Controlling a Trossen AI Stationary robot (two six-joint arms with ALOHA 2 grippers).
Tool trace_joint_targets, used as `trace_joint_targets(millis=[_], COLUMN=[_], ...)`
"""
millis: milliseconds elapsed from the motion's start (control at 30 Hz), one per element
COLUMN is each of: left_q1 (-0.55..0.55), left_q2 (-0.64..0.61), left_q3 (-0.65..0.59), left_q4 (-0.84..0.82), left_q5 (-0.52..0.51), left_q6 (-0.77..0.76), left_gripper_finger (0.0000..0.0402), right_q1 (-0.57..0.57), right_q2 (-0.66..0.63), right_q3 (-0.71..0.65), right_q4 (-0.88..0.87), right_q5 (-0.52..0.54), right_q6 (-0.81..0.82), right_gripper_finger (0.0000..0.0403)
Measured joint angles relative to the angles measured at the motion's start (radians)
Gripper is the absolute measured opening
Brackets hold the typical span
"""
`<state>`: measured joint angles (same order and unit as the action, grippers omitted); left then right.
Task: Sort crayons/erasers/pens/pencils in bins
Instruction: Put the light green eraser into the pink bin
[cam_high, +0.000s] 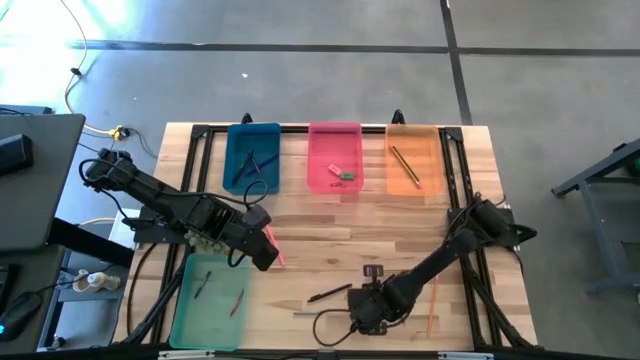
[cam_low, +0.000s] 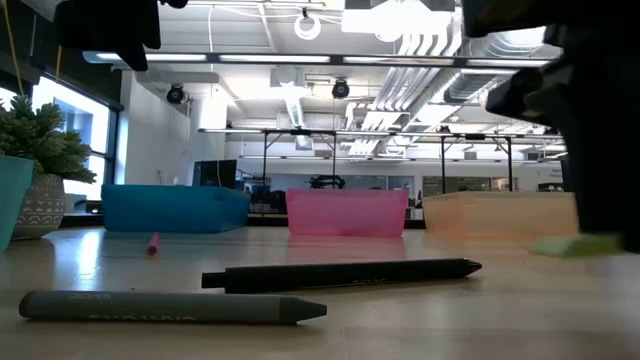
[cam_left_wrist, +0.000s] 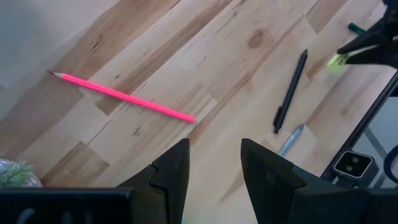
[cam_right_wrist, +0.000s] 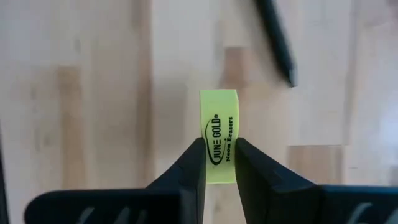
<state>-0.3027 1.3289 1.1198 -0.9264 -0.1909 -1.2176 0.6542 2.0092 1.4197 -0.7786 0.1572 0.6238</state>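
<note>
My right gripper (cam_right_wrist: 219, 142) is shut on a small yellow eraser (cam_right_wrist: 219, 124) near the table's front, right of centre (cam_high: 365, 312). A black pen (cam_low: 340, 275) and a grey crayon (cam_low: 170, 306) lie flat on the wood just left of it. My left gripper (cam_left_wrist: 214, 149) hangs open over the wood at the left (cam_high: 262, 250), near a pink pencil (cam_left_wrist: 124, 96) that lies flat. The blue bin (cam_high: 253, 157), pink bin (cam_high: 334, 157) and orange bin (cam_high: 414, 158) stand along the far edge. The green bin (cam_high: 208, 300) stands at the near left. My right gripper pinches the eraser's two narrow long sides (cam_right_wrist: 219, 158) between its two fingers. The fingers come from above, pointing down. The eraser lies level in the hold, its free end (cam_right_wrist: 219, 99) sticking out sideways from the fingertips, seemingly just clear of the wood.
An orange pencil (cam_high: 433, 305) lies right of my right arm. The blue bin holds pens (cam_high: 250, 170), the pink bin erasers (cam_high: 340, 172), the orange bin a pencil (cam_high: 403, 165), and the green bin two short sticks (cam_high: 220, 293). Bare wood lies in the table's middle. A potted plant (cam_low: 35, 150) stands at the left.
</note>
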Motion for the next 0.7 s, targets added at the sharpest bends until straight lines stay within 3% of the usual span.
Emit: trace_joint_targets(millis=[333, 700], left_q1=[0.000, 0.000], left_q2=[0.000, 0.000], left_q3=[0.000, 0.000], left_q4=[0.000, 0.003], left_q5=[-0.031, -0.046], left_q6=[0.061, 0.061], left_gripper_finger=[0.0131, 0.0131], right_q1=[-0.110, -0.323], right_q2=[-0.124, -0.274], right_q3=[0.002, 0.004], right_q4=[-0.057, -0.081], right_q5=[0.081, 0.187], right_q6=[-0.003, -0.062], right_gripper_finger=[0.0052, 0.0052])
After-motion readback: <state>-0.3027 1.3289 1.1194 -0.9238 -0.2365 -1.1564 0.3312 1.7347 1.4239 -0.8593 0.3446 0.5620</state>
